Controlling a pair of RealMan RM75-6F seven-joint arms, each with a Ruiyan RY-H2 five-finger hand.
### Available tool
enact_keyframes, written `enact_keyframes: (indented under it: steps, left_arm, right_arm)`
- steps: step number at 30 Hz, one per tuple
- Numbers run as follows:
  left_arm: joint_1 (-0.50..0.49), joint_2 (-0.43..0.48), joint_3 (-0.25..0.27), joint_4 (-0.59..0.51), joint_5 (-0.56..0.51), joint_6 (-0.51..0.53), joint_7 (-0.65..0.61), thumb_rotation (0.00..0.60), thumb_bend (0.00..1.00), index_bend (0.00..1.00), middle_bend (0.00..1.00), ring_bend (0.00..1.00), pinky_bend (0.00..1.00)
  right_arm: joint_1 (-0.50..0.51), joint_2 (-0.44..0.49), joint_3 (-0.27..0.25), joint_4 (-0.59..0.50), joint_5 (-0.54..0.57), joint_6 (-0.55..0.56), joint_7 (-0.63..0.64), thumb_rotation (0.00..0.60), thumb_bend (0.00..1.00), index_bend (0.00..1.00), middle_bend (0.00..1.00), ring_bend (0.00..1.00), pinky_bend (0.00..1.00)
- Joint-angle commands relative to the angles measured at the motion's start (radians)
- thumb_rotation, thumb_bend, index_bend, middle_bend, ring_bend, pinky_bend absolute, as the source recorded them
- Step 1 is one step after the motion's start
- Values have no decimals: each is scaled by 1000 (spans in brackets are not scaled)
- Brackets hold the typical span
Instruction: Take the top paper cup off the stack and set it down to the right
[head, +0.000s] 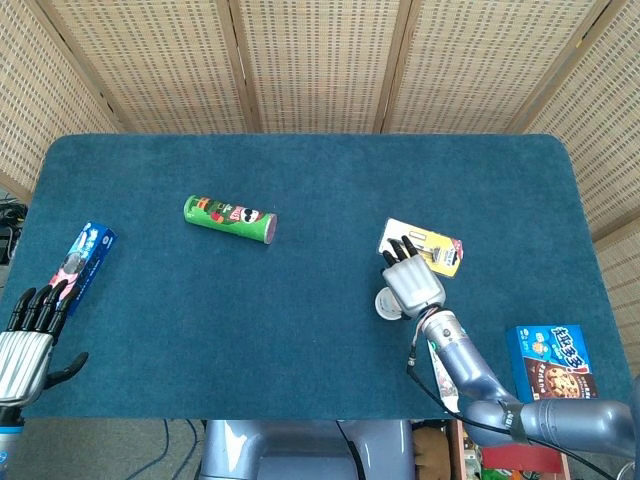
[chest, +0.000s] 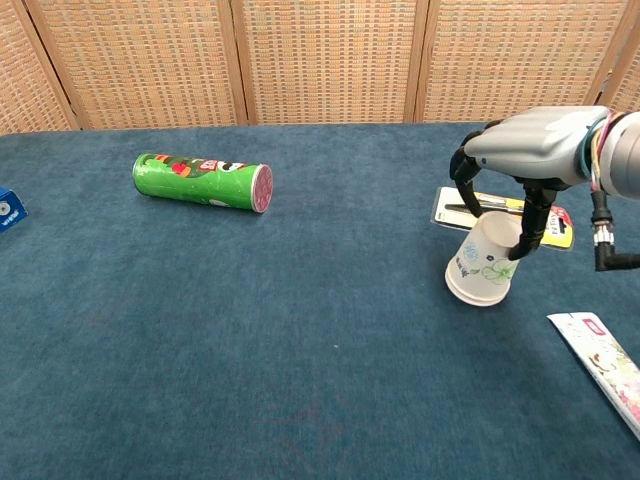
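1. Fingers (chest: 531, 215) of the right hand (chest: 530, 150) curled down around the upturned paper cup (chest: 484, 262), grasping it near its closed end, dark fingertips against its sides.
2. Paper cup upside down and tilted, rim toward the blue surface (chest: 300, 330) (whether the rim fully touches cannot be told); white with a floral print, at the right half of the surface.
3. In the head view, same hand (head: 412, 282) covering most of the cup (head: 386, 304), only the rim peeking out at its left.
4. Just behind the cup, a yellow blister pack (chest: 560, 222) lying flat, partly hidden by the hand.
5. Near the right edge, a pale printed packet (chest: 608, 372) lying flat, apart from the cup.
6. Further right in the head view, a blue cookie box (head: 553, 362) near the surface's corner.
7. Left hand (head: 28, 335) at the near left edge, fingers released and held straight, grasping nothing.
8. Beside it, a blue snack box (head: 83, 256); further in, a green chip can (chest: 203, 182) on its side, well apart from the cup.
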Motion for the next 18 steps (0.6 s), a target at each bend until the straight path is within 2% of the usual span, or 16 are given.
enact_keyframes:
  steps: [1,12,18]
  left_arm:
    - [0,0,0,0,0,0,0,600,246,0,0,0,0]
    - [2,3,1,-1,3,5,-4,600,245,0,0,0,0]
    - [3,4,0,-1,2,5,-6,600,245,0,0,0,0]
  right_arm:
    - [9,16,5,-24,5,12,-17,600,285,500,183,0,0]
    - [37,64,14,-99,49,38,-72,600,285,507,184,0,0]
    - [47,62,5,-90,78,28,-81,600,285,513,193,0,0]
